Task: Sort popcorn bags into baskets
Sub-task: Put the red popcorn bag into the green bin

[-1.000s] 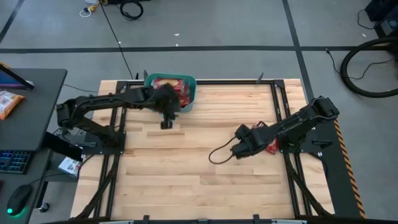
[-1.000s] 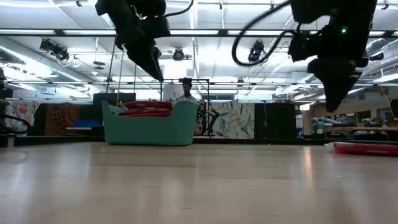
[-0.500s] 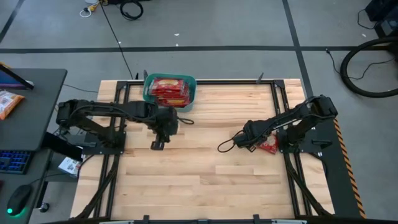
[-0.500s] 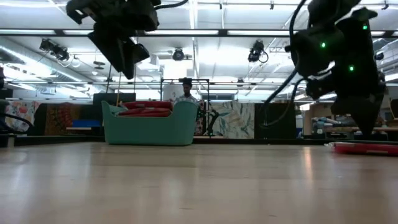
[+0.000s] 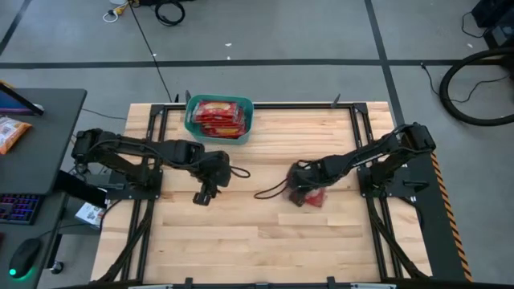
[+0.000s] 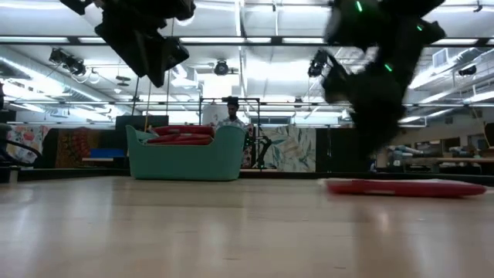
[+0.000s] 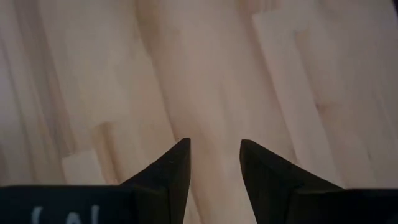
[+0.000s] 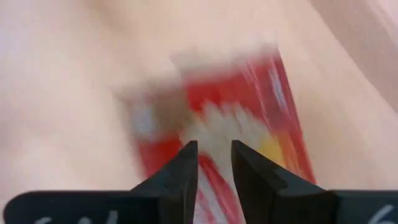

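Teal basket [image 5: 191, 123] at table's far edge, stacked red popcorn bags [image 5: 218, 115] inside, count unclear; one more bag [image 5: 313, 197] flat on table, well right of basket. Right gripper [image 5: 298, 195] over that bag, fingers slightly apart, grip unclear; left gripper [image 5: 201, 197] near basket, fingers parted, empty.

Worktop [image 5: 241, 233]: pale wooden planks, edged by a dark metal frame.
Basket [image 5: 193, 127]: teal tub that stood at the worktop's far edge, left of centre, filled with red popcorn bags [image 5: 218, 115].
Loose popcorn bag [image 5: 315, 197]: lay flat on the wood right of centre, well apart from the basket; it showed blurred in the right wrist view.
Arm bases: stood at the worktop's left and right sides.
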`<action>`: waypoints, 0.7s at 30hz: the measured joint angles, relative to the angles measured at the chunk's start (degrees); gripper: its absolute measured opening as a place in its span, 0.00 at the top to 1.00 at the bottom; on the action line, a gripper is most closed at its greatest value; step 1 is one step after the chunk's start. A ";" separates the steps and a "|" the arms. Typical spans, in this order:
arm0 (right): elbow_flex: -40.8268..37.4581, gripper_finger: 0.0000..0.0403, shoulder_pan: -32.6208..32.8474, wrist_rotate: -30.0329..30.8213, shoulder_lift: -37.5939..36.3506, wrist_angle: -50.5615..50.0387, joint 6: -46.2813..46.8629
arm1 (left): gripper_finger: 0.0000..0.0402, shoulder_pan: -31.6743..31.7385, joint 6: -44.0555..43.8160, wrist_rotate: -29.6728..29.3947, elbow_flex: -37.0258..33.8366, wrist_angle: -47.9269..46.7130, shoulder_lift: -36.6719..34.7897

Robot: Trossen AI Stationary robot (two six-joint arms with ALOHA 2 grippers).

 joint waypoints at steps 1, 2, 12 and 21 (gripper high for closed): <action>0.61 0.75 0.41 -0.53 0.01 4.60 -2.13 | 0.64 -0.59 0.00 0.00 0.00 0.68 0.03; 1.31 0.75 0.77 -0.55 -0.02 8.25 -3.67 | 0.64 -1.16 0.00 0.01 0.00 1.56 0.25; 7.13 0.77 3.97 2.12 -0.02 -6.55 -3.30 | 0.64 -8.30 0.06 -5.91 -0.02 8.14 5.00; 5.45 0.77 6.36 3.35 0.41 -24.78 10.60 | 0.63 -11.32 1.97 -16.52 -0.02 16.19 11.01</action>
